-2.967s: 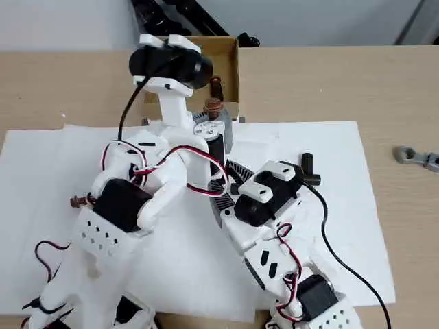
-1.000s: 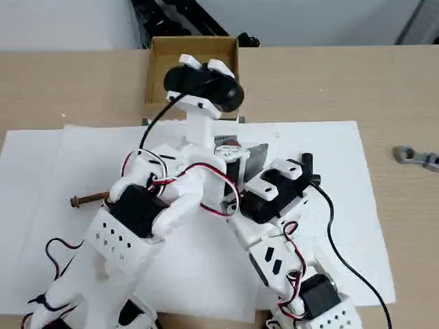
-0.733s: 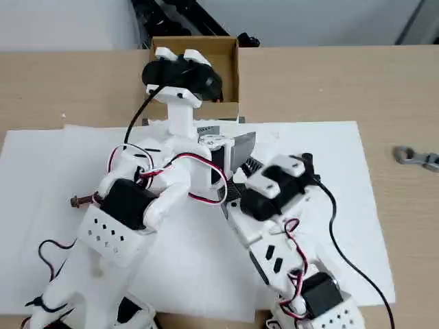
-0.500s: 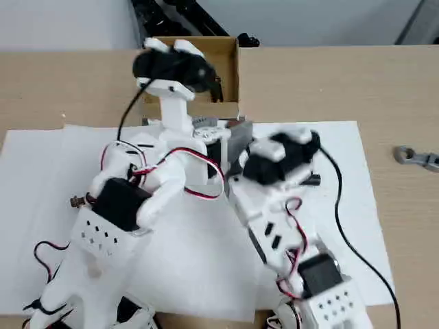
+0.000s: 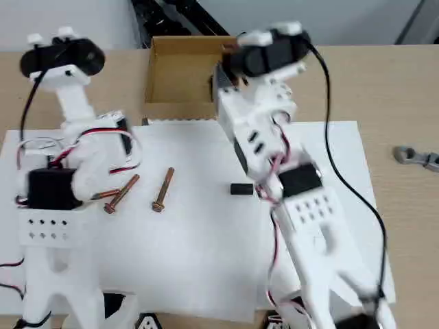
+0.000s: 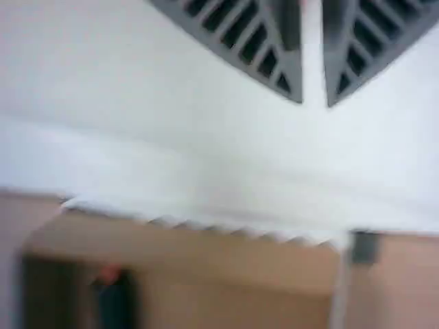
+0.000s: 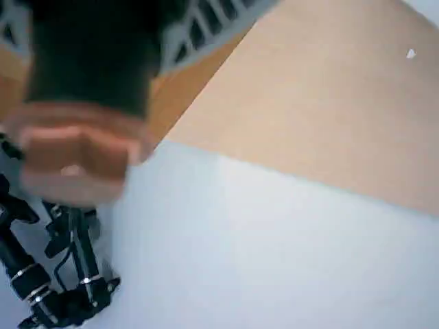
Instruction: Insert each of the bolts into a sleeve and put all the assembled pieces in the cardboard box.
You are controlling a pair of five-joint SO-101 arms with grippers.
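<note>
My right gripper [image 7: 89,55] is shut on an assembled piece [image 7: 82,116], a black sleeve with a copper bolt head sticking out of it. In the high view that gripper [image 5: 221,82] hangs at the right wall of the cardboard box [image 5: 180,96]. My left gripper [image 6: 312,48] is shut and empty above the white paper, facing the box [image 6: 206,274], where a dark piece with a reddish top [image 6: 110,295] stands. Three loose copper bolts [image 5: 122,193] [image 5: 162,189] lie on the paper beside the left arm [image 5: 82,164]. A loose black sleeve [image 5: 240,189] lies near the paper's middle.
White paper [image 5: 206,253] covers most of the wooden table [image 5: 384,89]. A metal wrench [image 5: 415,156] lies at the table's right edge. Black equipment [image 5: 171,17] sits behind the box.
The right arm swung from the paper's middle up to the box with the piece in its gripper. The left arm pulled back from the box to the left, uncovering two bolts.
</note>
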